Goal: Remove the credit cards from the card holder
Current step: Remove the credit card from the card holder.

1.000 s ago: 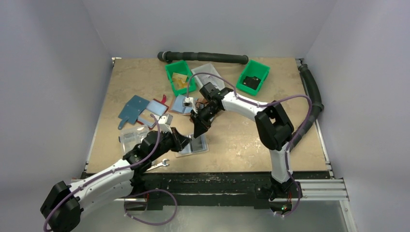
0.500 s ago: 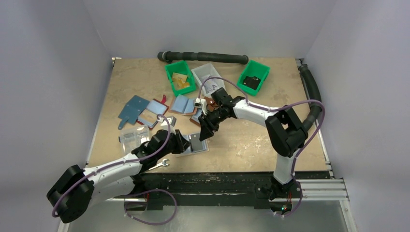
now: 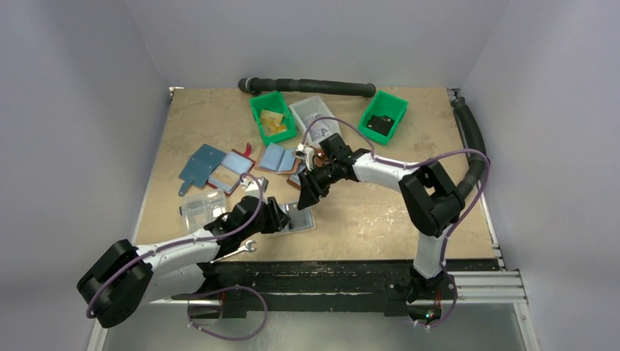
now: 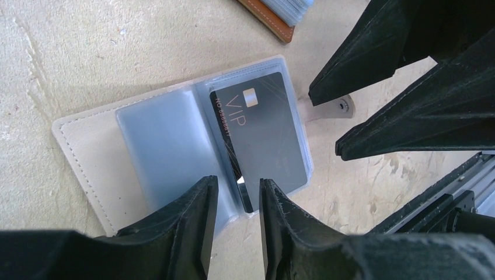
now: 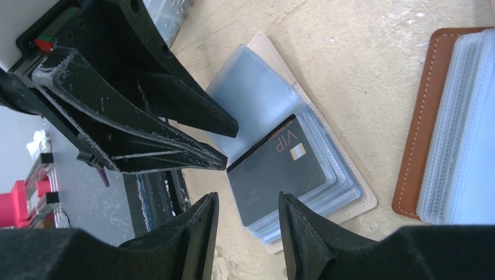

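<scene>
This is looking like a robotics lab test cell rather than a home or shop; plain white walls [image 3: 314, 36] are boxing in a bare wooden tabletop [image 3: 380, 212]; a left arm [image 3: 175, 252] and a right arm [image 3: 380, 170] are sitting bolted to an aluminium rail [image 3: 482, 281] at 6 o'clock; purple cables [image 3: 227, 322] are looping loose beneath; green bins [image 3: 272, 117] and a black corrugated hose [image 3: 314, 86] are lying at 12 o'clock; a wrench [image 3: 245, 248] is resting at 7 o'clock.

A high rear camera overlooks the whole table [image 3: 380, 219], while both wrist cameras closely share the card holder [image 4: 157, 140].
</scene>
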You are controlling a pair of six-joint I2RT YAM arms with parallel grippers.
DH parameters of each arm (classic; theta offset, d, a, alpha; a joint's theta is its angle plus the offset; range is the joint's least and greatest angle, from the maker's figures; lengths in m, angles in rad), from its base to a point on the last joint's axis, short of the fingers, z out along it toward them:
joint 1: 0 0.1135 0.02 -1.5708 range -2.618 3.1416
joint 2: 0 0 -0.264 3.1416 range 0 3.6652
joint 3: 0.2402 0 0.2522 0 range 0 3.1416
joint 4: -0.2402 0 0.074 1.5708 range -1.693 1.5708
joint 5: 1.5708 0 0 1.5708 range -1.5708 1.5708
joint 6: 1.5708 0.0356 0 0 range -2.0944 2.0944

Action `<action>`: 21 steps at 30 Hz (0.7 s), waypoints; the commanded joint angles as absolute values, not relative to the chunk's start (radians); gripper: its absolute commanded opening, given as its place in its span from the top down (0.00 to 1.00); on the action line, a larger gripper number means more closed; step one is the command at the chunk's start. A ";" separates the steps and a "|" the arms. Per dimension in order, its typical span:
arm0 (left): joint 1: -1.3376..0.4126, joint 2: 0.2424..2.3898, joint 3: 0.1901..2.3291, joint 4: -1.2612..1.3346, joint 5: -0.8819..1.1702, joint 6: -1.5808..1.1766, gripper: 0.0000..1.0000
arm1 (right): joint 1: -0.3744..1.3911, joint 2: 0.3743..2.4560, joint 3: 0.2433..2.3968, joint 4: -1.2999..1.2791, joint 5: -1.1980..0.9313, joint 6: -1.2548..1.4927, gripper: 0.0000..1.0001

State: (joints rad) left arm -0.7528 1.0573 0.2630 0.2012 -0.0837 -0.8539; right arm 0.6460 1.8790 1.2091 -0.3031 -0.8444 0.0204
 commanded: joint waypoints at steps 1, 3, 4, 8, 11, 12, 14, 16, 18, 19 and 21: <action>-0.749 1.076 0.266 0.265 -0.096 -0.858 0.64 | 0.646 1.898 1.200 -0.265 -0.804 0.073 0.51; -0.749 1.080 0.263 0.273 -0.092 -0.860 0.64 | 0.647 1.902 1.204 -0.272 -0.781 0.076 0.52; -0.749 1.081 0.261 0.278 -0.091 -0.861 0.64 | 0.647 1.903 1.204 -0.273 -0.772 0.079 0.52; -0.749 1.080 0.258 0.295 -0.082 -0.862 0.64 | 0.647 1.905 1.207 -0.277 -0.749 0.087 0.53; -0.749 1.084 0.256 0.303 -0.081 -0.862 0.64 | 0.647 1.910 1.210 -0.279 -0.747 0.092 0.54; -0.749 1.087 0.255 0.304 -0.080 -0.863 0.64 | 0.647 1.912 1.210 -0.280 -0.746 0.093 0.54; -0.749 1.093 0.255 0.309 -0.080 -0.865 0.64 | 0.647 1.914 1.210 -0.280 -0.745 0.096 0.55; -0.750 1.098 0.251 0.317 -0.080 -0.870 0.64 | 0.649 1.917 1.210 -0.283 -0.745 0.098 0.55; -0.749 1.103 0.252 0.323 -0.080 -0.872 0.64 | 0.648 1.919 1.213 -0.285 -0.743 0.100 0.56; -0.750 1.107 0.252 0.326 -0.080 -0.872 0.64 | 0.649 1.919 1.213 -0.285 -0.738 0.100 0.56; -0.749 1.112 0.250 0.332 -0.077 -0.872 0.64 | 0.649 1.921 1.215 -0.287 -0.732 0.100 0.56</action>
State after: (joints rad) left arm -0.7528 1.1015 0.2630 0.2733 -0.0826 -0.8555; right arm 0.6468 1.9148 1.2041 -0.2947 -0.7490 0.0898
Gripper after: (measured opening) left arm 0.358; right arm 0.440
